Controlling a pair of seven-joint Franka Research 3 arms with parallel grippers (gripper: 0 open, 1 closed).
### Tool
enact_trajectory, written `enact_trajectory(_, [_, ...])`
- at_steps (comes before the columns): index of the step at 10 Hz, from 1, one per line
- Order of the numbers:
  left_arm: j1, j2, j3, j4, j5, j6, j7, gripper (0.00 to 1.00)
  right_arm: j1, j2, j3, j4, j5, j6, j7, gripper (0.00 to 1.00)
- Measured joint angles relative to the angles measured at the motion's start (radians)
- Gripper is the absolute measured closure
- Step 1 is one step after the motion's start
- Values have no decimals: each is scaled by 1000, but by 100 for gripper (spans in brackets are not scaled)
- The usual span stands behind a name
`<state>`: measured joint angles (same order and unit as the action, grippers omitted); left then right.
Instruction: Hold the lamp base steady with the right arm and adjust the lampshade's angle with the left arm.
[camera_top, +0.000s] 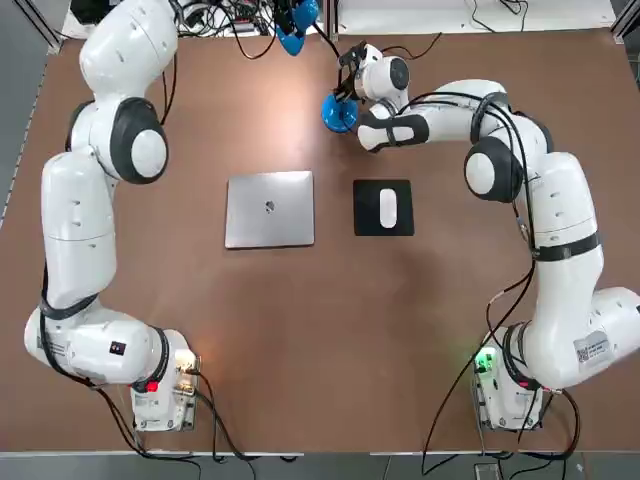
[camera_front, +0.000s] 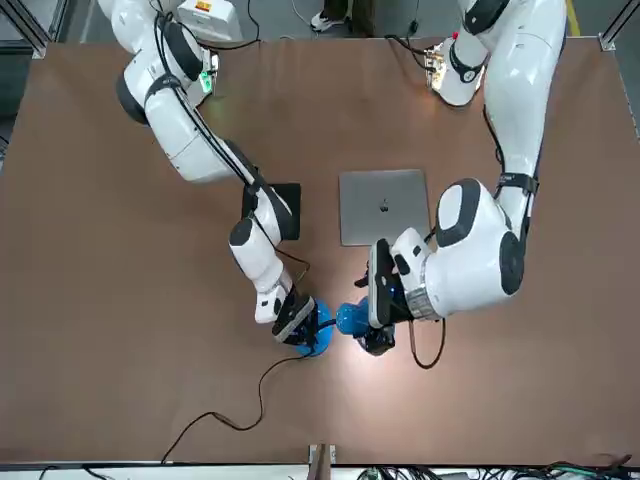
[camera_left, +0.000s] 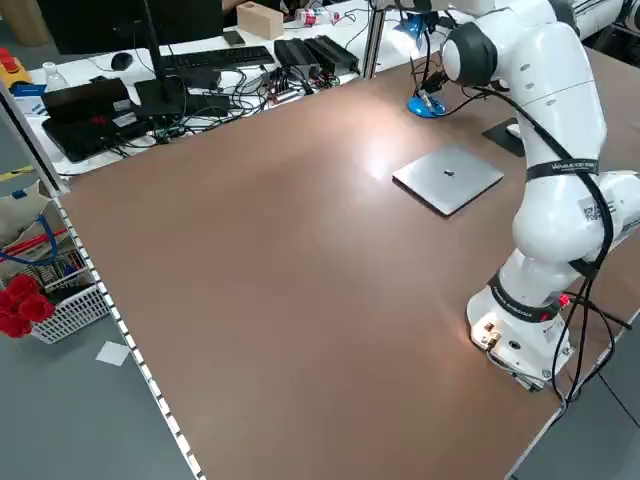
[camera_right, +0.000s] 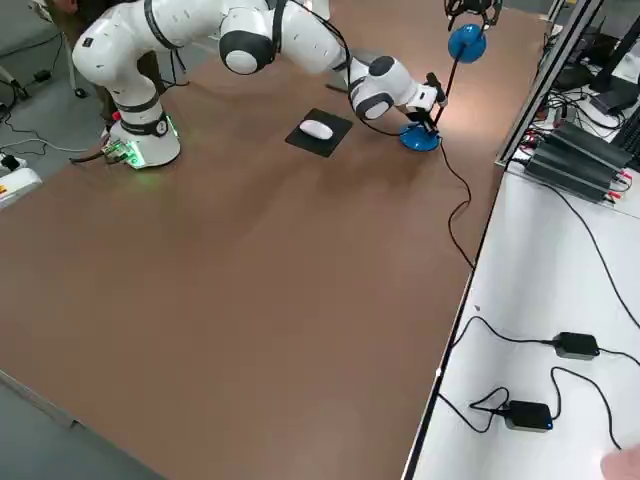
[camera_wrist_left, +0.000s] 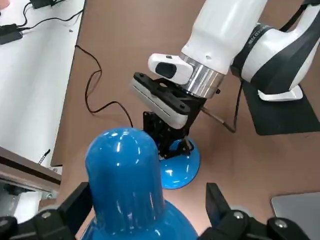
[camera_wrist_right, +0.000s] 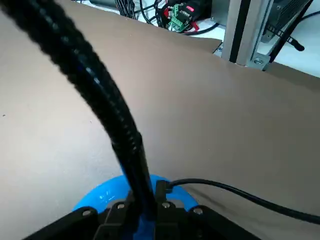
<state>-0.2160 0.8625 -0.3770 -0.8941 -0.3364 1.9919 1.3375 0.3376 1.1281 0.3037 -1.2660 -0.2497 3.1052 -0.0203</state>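
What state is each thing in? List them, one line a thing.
lamp base: flat on the table, pinned at the gooseneck foot by the right gripper.
lampshade: raised on the gooseneck, between the left gripper's fingers.
right gripper: shut at the gooseneck's foot.
left gripper: open wide around the lampshade.
laptop: lid closed, flat.
mouse: resting on the mousepad.

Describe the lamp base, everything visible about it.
The lamp base is a small round disc of glossy bright-blue plastic, lying flat on the brown table near its far edge, beyond the mousepad. A thin black gooseneck rises from its middle and a black cord leaves it there. The right pincer presses down on it, shut around the gooseneck's foot.
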Motion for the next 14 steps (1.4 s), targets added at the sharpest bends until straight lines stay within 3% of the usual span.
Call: enact_trajectory(14, [-25, 29, 3, -4, 0, 29, 0, 0, 0, 0, 0, 0, 0, 1, 0, 85])
